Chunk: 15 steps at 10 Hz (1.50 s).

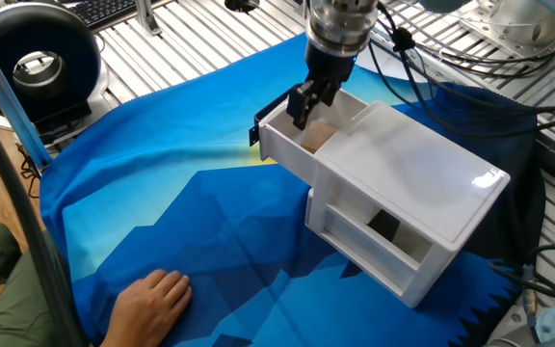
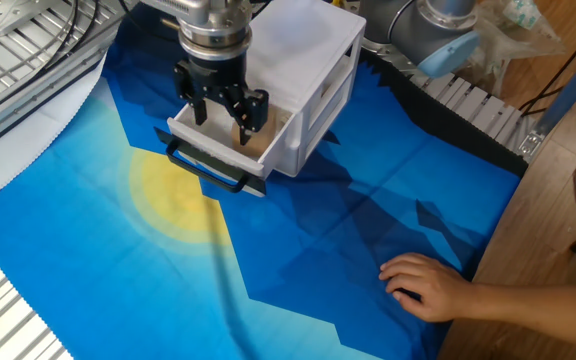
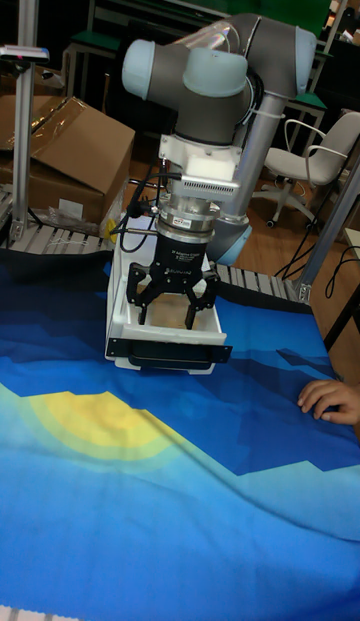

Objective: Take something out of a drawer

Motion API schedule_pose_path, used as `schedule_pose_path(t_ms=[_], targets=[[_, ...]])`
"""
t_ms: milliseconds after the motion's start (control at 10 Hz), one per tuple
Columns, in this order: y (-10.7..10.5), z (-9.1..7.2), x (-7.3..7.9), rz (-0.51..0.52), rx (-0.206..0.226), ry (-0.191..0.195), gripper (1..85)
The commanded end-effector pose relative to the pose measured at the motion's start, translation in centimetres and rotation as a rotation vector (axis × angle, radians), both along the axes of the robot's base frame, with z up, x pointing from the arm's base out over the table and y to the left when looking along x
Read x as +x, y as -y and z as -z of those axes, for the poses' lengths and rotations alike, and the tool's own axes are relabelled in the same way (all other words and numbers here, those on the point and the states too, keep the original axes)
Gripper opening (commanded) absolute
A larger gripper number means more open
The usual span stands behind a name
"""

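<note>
Cube [image 2: 251, 140]: sitting inside the pulled-out drawer [image 2: 208, 145], upper centre of frame. Gripper [image 2: 222, 108]: hovering above it, fingers [image 3: 148, 295] spread wide, gripping nothing. Advice: be centring over the cube, descending clear of drawer walls, before closing.

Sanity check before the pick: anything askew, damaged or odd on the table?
Nothing damaged or spilled. One oddity: a person's hand rests on the blue cloth, inside the workspace. The drawer is pulled out, the wooden cube sits inside it, and the open tool hangs over it.
</note>
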State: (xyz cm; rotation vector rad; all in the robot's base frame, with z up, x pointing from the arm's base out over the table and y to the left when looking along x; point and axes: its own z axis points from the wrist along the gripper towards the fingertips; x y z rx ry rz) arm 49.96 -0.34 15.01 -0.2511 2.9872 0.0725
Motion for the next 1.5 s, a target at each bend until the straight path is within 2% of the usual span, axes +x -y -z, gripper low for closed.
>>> schedule_pose_path(t_ms=[0,200,400,500,600,700,900,1000,1200,1400], targets=[[-0.2,1.0,0.4,-0.031,0.018,0.023,75.3],[-0.1,1.5,1.0,-0.047,0.02,0.047,75.3],[0.0,1.7,1.2,-0.051,0.019,0.052,74.0],[-0.1,1.9,1.3,-0.051,0.02,0.057,70.7],[-0.2,2.1,1.5,-0.043,0.024,0.061,64.7],[-0.2,2.0,1.7,-0.029,0.027,0.063,55.0],[0.3,1.3,2.4,0.011,0.002,0.066,40.7],[0.6,0.9,2.4,0.019,-0.011,0.058,36.0],[1.1,0.4,2.0,0.024,-0.011,0.046,32.0],[0.2,0.2,2.2,0.073,-0.02,0.054,18.3]])
